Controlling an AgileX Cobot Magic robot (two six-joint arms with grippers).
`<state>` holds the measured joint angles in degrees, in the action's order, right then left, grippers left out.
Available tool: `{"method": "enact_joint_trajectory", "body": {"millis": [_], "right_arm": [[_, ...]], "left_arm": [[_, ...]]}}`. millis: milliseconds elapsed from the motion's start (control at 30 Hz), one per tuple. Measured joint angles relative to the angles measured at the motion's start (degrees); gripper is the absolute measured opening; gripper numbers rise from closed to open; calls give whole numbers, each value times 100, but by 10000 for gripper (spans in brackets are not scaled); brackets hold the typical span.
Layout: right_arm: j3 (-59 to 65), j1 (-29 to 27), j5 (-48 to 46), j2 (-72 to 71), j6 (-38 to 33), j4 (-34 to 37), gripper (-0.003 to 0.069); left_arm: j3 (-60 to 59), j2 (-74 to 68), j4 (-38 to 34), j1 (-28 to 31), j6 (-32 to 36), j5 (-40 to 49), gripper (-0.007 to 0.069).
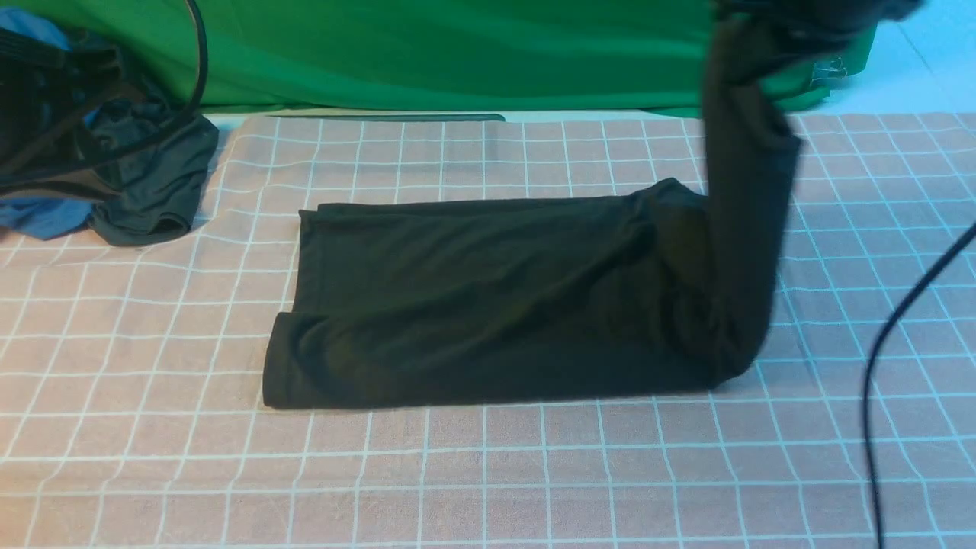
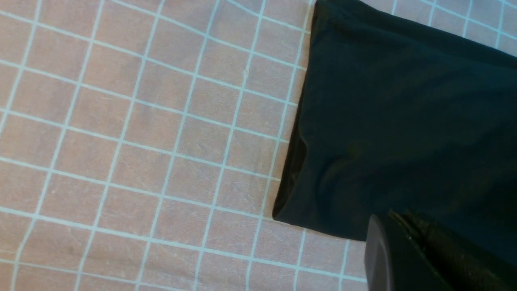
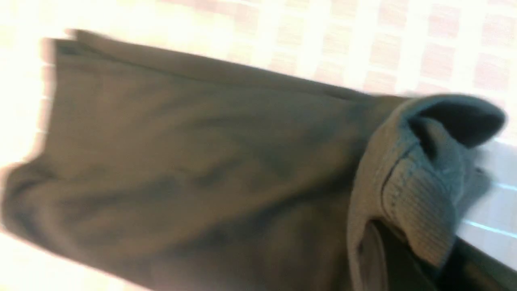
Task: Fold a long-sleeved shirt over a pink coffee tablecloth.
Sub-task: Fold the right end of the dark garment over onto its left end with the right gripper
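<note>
Long-sleeved shirt (image 1: pixel 488 305): black, only plain fabric faces the cameras, so nothing is legible. The body is folded into a long flat band lying across the middle of the pink coffee tablecloth (image 1: pixel 488 473), which has a white grid. One sleeve (image 1: pixel 747 213) rises steeply from the band's right end to the top right of the front view. The right gripper (image 3: pixel 412 262) is clamped on its ribbed cuff (image 3: pixel 416 206); that view is blurred. The left gripper (image 2: pixel 398 238) has its jaws closed and empty, over the shirt's left hem corner; it touches nothing. Far left lie a dark plain garment (image 1: pixel 152 183) and a blue garment (image 1: pixel 42 217), clear of the shirt. Green fabric (image 1: pixel 457 53) lies behind. A black cable (image 1: pixel 884 366) crosses the cloth at right.
</note>
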<state>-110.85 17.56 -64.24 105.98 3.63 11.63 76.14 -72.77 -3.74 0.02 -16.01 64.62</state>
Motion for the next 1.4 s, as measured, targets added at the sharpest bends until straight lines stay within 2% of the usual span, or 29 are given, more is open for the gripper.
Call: {"method": "enact_joint_trajectory", "body": {"millis": [67,200,533,767,900,1100,1167,1267,1400], "right_arm": [[-13,189,110,24,104,91,107],[-19,906,673,275,418,563,107],[-19,1742,1641,1153,670,1138,107],[-19,2114,2330,1607,814,1324,107],[-19,2181,2785,1887,818,1679,107],[-19,2246,3323,2196,978,1807,114],[-19,2267,3434,2257,999,1806,130],[-19,2328,3733,2342,1028,1841,235],[-19,2384,3834,2373,890,1871,416]], "left_arm": [[0,0,-22,0,21,0,13],[0,0,-97,0,45,0,13],[0,0,-416,0,293,0,13],[-2,0,-442,0,330,0,13],[-200,6,-442,0,330,-38,13],[-818,6,-442,0,348,-244,13],[-927,6,-442,0,348,-297,13],[-1111,6,-489,0,354,-397,13],[-1147,6,-709,0,404,-479,13]]}}
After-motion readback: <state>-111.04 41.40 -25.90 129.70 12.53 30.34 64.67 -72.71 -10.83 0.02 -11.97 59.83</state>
